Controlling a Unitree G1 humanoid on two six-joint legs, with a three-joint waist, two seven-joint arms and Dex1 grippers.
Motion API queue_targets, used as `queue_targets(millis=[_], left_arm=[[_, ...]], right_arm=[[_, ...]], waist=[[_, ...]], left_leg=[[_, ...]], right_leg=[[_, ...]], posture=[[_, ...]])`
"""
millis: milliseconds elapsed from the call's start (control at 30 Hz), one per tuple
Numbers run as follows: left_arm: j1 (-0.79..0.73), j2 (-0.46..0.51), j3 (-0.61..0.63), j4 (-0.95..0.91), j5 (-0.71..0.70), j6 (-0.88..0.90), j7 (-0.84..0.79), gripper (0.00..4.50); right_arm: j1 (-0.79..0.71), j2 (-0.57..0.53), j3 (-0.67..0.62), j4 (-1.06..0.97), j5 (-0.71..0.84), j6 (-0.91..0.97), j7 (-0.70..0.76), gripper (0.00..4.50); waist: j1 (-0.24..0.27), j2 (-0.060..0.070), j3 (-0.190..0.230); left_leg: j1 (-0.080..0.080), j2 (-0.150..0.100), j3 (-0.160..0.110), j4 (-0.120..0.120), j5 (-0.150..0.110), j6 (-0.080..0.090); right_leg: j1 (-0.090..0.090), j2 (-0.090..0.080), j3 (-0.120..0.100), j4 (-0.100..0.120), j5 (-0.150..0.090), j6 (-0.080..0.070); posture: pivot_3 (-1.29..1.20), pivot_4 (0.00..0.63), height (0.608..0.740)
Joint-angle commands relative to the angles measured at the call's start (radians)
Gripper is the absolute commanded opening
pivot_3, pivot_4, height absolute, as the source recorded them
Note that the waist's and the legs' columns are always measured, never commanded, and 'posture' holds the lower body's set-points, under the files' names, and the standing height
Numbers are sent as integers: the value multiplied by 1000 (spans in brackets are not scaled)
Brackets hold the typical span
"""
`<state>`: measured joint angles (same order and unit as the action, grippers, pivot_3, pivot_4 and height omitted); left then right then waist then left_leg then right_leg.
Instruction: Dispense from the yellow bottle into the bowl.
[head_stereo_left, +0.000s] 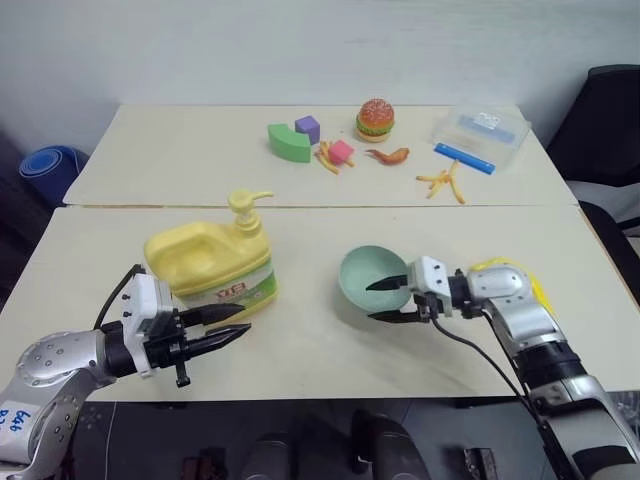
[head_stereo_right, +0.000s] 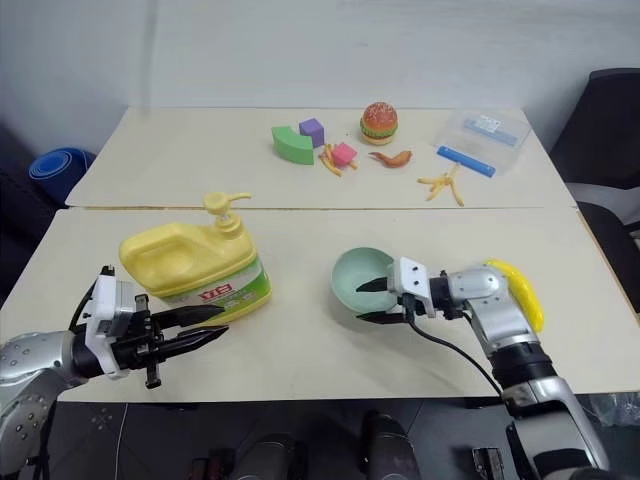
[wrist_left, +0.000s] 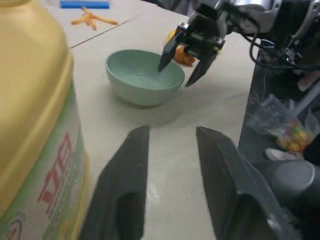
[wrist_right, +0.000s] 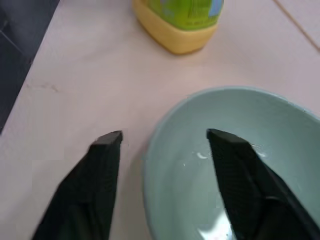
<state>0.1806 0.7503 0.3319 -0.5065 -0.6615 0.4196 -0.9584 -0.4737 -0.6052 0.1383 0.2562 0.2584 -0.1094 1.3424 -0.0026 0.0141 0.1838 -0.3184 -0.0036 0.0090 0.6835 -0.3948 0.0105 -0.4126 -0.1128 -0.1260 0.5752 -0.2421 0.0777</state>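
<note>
Robot test room, two pale tables (head_stereo_left: 330, 360) pushed together; toy food (head_stereo_left: 376, 119), office chair (head_stereo_left: 612, 120)

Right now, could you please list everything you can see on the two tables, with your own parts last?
yellow bottle: 1, pale yellow with pump top, near table, left side
bowl: 1, mint green, near table, right of the bottle
banana: 1, yellow, near table, behind the right arm
toy burger: 1, brown and orange, far table
curved block: 1, green, far table
cube: 1, purple, beside the curved block
pink block: 1, pink, far table, middle
toy fries: 2 bunches, orange, far table
clear box: 1, transparent, far table, right
left gripper: 1, black jaws open, just in front of the bottle
right gripper: 1, black jaws open, straddling the bowl's rim
</note>
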Motion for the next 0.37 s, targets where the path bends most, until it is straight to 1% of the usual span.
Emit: queue_targets(millis=[33, 67, 100, 167, 200, 267, 367], left_arm=[[69, -70, -5, 50, 164, -246, 9, 2877], [98, -94, -7, 85, 210, -304, 20, 3257], [129, -112, -10, 118, 249, -341, 32, 3487], [190, -135, -18, 174, 312, -426, 31, 4138], [211, -142, -22, 195, 341, -468, 36, 4138], [234, -157, -24, 253, 394, -547, 59, 4138], [229, -180, -16, 335, 429, -613, 103, 4138]], right_arm=[[174, -46, -154, -174, 106, -10, -51, 4176], [247, -61, -190, -209, 104, -15, -73, 4495], [318, -70, -222, -233, 84, -34, -105, 4500], [440, -77, -275, -276, 159, -29, -70, 4500], [485, -88, -291, -296, 195, 7, -56, 4500], [542, -79, -329, -296, 218, -23, -56, 4500], [584, -45, -357, -254, 177, -151, -83, 4500]], waist=[[9, 1, -1], [10, 1, -1], [17, 1, -1], [25, 1, -1], [26, 0, -1], [26, 0, 0], [26, 0, 0]], left_leg=[[0, 0, 0, 0, -1, 0], [0, 0, -1, -2, -1, 0], [1, 0, -1, -2, -2, 0], [0, 0, 1, -2, -3, 2], [0, 0, 2, -1, -4, 3], [0, 0, 5, -1, -6, 7], [1, 0, 7, -1, -12, 11]], right_leg=[[0, 0, 0, 0, 0, 0], [1, 0, -1, -1, 0, 0], [1, 0, -1, -1, 0, 0], [1, 0, -1, -3, 0, 0], [1, 0, -1, -6, 0, 0], [1, 0, 2, -7, 0, 1], [3, -1, 6, -8, 2, -2]], posture=[[0, 150, 740], [0, 150, 740], [0, 150, 740], [0, 150, 740], [0, 150, 740], [0, 150, 740], [0, 150, 740]])
